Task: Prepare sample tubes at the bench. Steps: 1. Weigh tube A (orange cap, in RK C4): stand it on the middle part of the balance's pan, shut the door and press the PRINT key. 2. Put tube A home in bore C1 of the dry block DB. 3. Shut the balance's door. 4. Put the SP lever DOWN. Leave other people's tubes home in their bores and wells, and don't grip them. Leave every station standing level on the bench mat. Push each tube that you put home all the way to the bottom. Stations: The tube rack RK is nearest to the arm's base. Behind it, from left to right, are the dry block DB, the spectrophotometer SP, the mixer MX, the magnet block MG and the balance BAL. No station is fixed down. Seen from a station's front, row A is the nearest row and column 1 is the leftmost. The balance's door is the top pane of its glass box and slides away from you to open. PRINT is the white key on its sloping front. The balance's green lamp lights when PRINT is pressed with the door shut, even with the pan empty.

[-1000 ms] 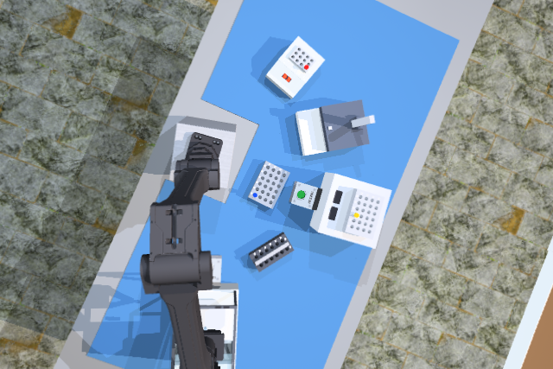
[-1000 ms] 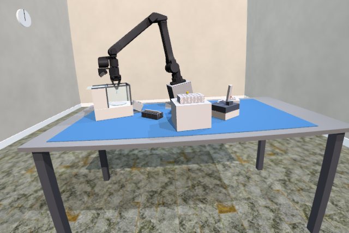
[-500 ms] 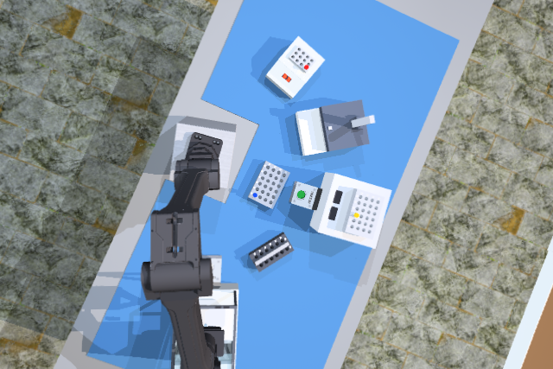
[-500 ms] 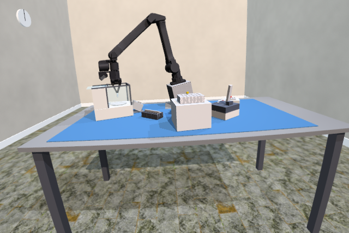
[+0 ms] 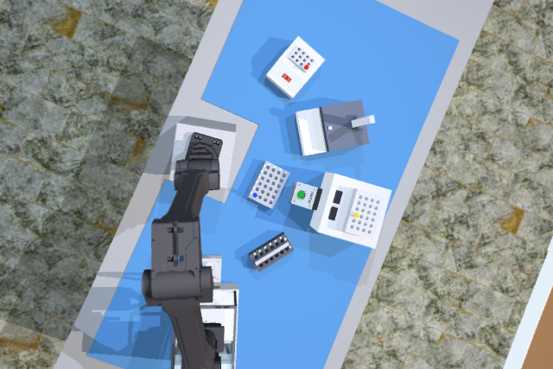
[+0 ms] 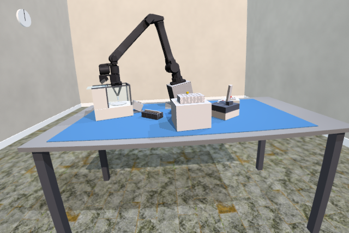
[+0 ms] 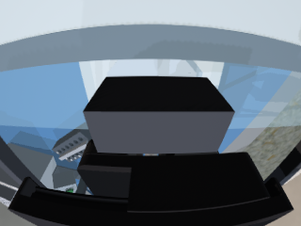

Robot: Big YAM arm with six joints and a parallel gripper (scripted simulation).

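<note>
My gripper (image 6: 117,94) reaches down through the open top of the balance's glass box. It is shut on tube A (image 6: 118,99), which hangs upright over the round pan (image 6: 124,102); I cannot tell if its bottom touches. A dark block (image 7: 159,132) hides fingertips and cap in the wrist view. The balance (image 5: 236,311) (image 6: 114,113) has its door pane (image 6: 92,87) slid back, overhanging the rear. The arm covers much of it from above; the lamp is not seen. The dry block (image 5: 290,88) is beyond the SP. The SP's lever (image 5: 362,121) (image 6: 229,93) stands up.
The glass walls and dark top frame (image 6: 130,93) stand close around the fingers. The magnet block (image 5: 270,251) (image 6: 152,114) is beside the balance. Beyond are the tube rack (image 5: 269,185) with a blue-capped tube, the mixer (image 5: 326,222) (image 6: 193,116) with a yellow-capped one, and the SP (image 5: 346,136) (image 6: 225,114).
</note>
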